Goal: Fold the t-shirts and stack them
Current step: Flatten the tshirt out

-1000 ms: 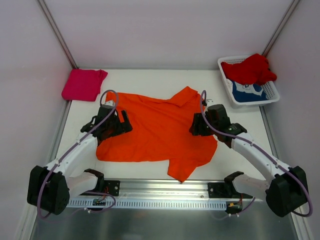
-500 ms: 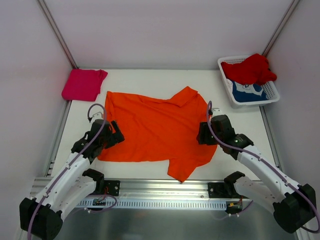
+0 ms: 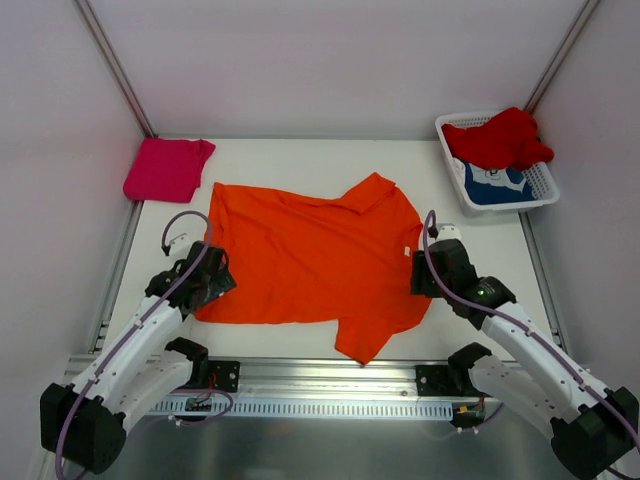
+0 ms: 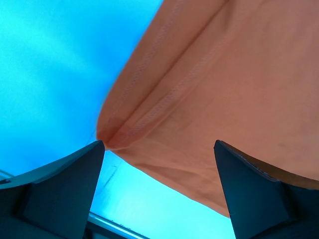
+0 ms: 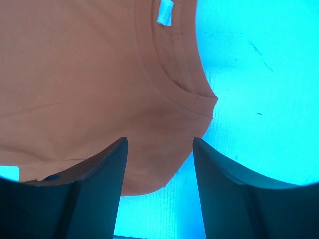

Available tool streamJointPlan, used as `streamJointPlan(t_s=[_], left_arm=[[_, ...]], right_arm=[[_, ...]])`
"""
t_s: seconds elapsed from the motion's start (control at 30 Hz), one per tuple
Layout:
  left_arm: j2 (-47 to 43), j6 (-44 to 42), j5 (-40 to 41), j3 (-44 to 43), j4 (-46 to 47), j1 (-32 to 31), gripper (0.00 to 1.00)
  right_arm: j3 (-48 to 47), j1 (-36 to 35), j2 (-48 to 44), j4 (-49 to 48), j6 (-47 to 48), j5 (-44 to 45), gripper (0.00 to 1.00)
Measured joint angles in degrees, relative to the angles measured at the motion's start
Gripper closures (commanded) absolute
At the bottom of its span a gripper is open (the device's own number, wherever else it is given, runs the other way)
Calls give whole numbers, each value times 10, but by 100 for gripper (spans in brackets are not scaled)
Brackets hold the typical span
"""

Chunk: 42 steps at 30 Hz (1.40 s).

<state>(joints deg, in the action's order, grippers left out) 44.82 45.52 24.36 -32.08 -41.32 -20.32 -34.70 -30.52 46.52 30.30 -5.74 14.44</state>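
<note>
Folded magenta-pink t-shirt (image 3: 167, 168) lies at 10 o'clock on the white surface (image 3: 300, 155), well apart from the arms; left claw (image 4: 158, 149) is open, jaws spread wide and holding nothing; it sits at 8 o'clock of the orange t-shirt (image 3: 310, 260), over that shirt's near-left hem corner; in the left wrist view the corner lies between the two fingers (image 4: 65, 184); we cannot tell whether they touch the cloth.

The orange t-shirt lies spread and wrinkled at the centre of the surface, one sleeve pointing to 12 o'clock, the other to 6 o'clock; its collar with a white tag (image 5: 164, 12) faces 3 o'clock.

Right claw (image 5: 159, 144) is also open and gripping nothing, at 4 o'clock of the shirt, just beside the collar edge.

White basket (image 3: 545, 195) stands at 2 o'clock; the red t-shirt (image 3: 500, 138) is heaped over its far end, on the blue t-shirt (image 3: 497, 185).
</note>
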Motion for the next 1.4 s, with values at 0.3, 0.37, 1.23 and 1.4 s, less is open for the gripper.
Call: streamJointPlan(t_s=[0.3,0.37,1.23,1.4], left_arm=[[112,22,37,-35,-31,-1,7],[125,26,36,-38,-42,-3,8],[201,139,15,-42,-122,-23,27],[234,139,18,-42,-116,-23,28]], right_arm=[[0,0,33,3,-5,30,41],[0,0,39,2,-5,30,41],[4,-1,31,-57,-7,4,40],[11,-1,23,-62,-10,-5,40]])
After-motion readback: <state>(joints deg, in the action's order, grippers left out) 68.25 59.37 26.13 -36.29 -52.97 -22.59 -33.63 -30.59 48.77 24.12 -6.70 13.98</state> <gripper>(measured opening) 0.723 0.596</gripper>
